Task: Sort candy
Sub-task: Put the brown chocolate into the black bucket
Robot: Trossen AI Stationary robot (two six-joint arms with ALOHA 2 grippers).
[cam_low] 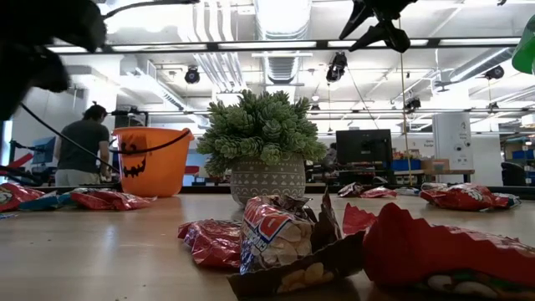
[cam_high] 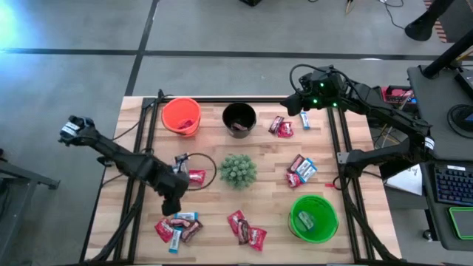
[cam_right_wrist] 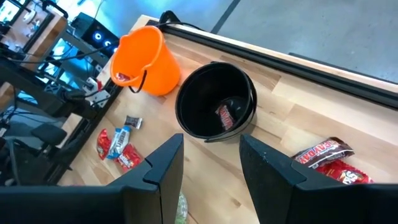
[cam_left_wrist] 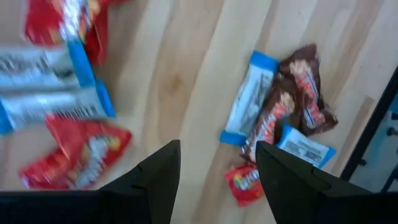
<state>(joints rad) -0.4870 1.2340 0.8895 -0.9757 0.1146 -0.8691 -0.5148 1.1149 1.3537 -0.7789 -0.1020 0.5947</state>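
Observation:
Candy lies in small piles on the wooden table: red, light blue and brown pieces near the front left [cam_high: 177, 225], more at the front centre [cam_high: 246, 229], at the right [cam_high: 301, 170] and at the far side [cam_high: 281, 125]. My left gripper [cam_high: 174, 203] hangs open just above the front-left pile, pointing down. In its wrist view its fingers [cam_left_wrist: 214, 180] are empty, with a light blue piece [cam_left_wrist: 249, 106], brown pieces [cam_left_wrist: 292, 99] and a red piece [cam_left_wrist: 245, 183] beyond them. My right gripper [cam_right_wrist: 211, 174] waits open and empty, high over the far right [cam_high: 299, 103].
An orange bucket [cam_high: 181, 114] and a black bucket [cam_high: 239, 118] stand at the far side; the black one [cam_right_wrist: 214, 102] holds a brown candy [cam_right_wrist: 225, 116]. A green bucket [cam_high: 313, 218] stands at the front right. A spiky green plant [cam_high: 238, 170] sits mid-table. A person [cam_low: 84, 150] shows far behind.

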